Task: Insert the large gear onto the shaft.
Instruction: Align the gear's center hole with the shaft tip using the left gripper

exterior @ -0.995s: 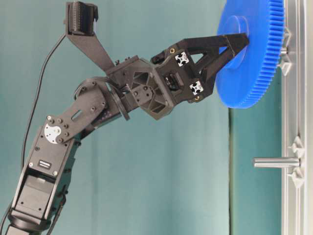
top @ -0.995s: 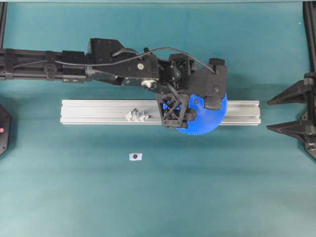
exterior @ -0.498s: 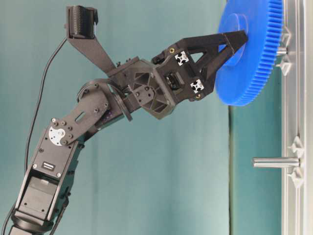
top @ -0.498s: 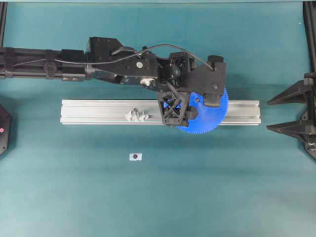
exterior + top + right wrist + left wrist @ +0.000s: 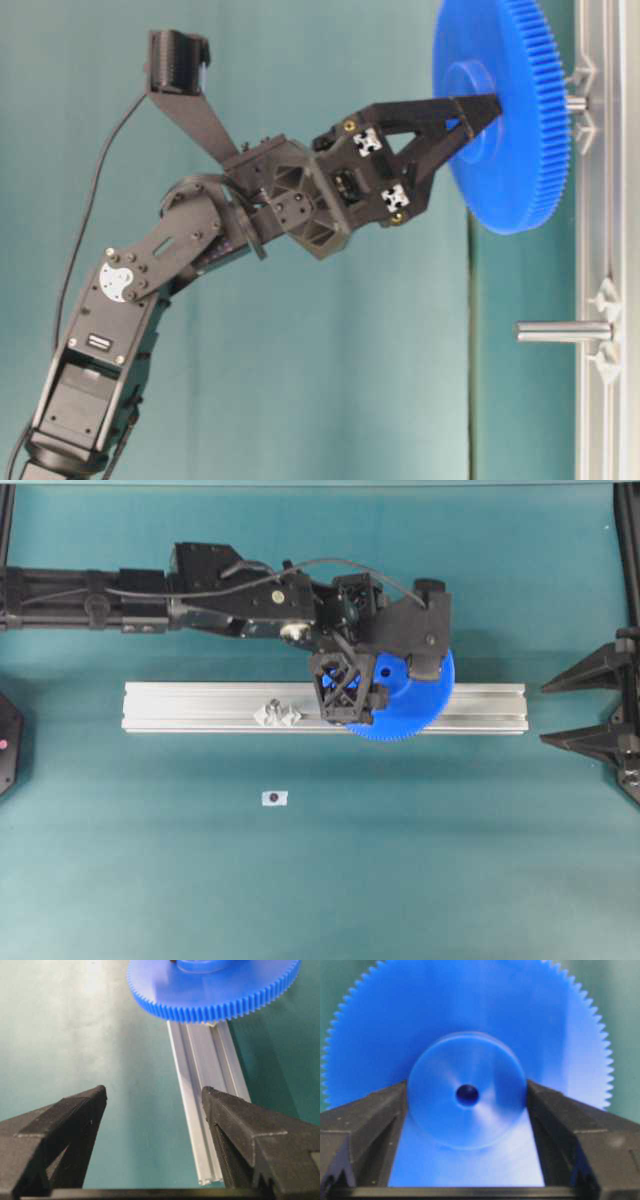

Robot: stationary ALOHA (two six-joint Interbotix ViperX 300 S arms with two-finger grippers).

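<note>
The large gear [image 5: 418, 708], a bright-blue toothed disc, is held by its raised hub between the fingers of my left gripper [image 5: 467, 1091], which is shut on it. In the table-level view the large gear [image 5: 505, 150] stands slightly tilted just off the rail, and the tip of the shaft [image 5: 577, 102] shows right behind it. Whether the tip has entered the hub hole [image 5: 467, 1095] I cannot tell. My right gripper [image 5: 155, 1092] is open with nothing in it, parked at the right edge [image 5: 548, 712], looking toward the gear [image 5: 210, 990].
A long aluminium rail [image 5: 200, 708] carries both pin mounts. The second pin [image 5: 562, 331] stands bare on its silvery mount [image 5: 277, 714], left of the gear. A small white marker [image 5: 274, 797] lies on the teal mat in front of the rail.
The left arm has shifted the gear a little left along the rail and slightly away from it. The right gripper has not moved.
</note>
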